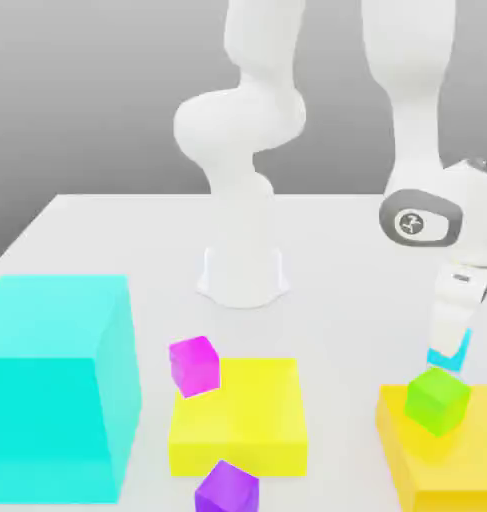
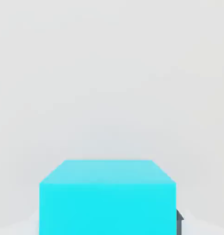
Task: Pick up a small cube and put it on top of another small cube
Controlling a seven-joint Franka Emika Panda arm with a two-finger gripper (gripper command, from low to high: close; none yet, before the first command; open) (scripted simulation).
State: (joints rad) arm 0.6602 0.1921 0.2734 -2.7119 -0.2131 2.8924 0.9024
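I'm seeing my tool gripping the small cyan cube, its jaws closed onto the sides, and, taking the green cube as landmark, the cyan one is sitting just beyond it, towards the arm's base, so I'm judging the carry as up and outward.

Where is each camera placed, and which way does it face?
Exterior view: off the arm, looking slightly down across the table toward the robot's base; arm and gripper show.
Hand view: on the hand, looking past the fingertips at the small cyan cube; slivers of the gripper flank it.
Shared: the small cyan cube and parts of the gripper.
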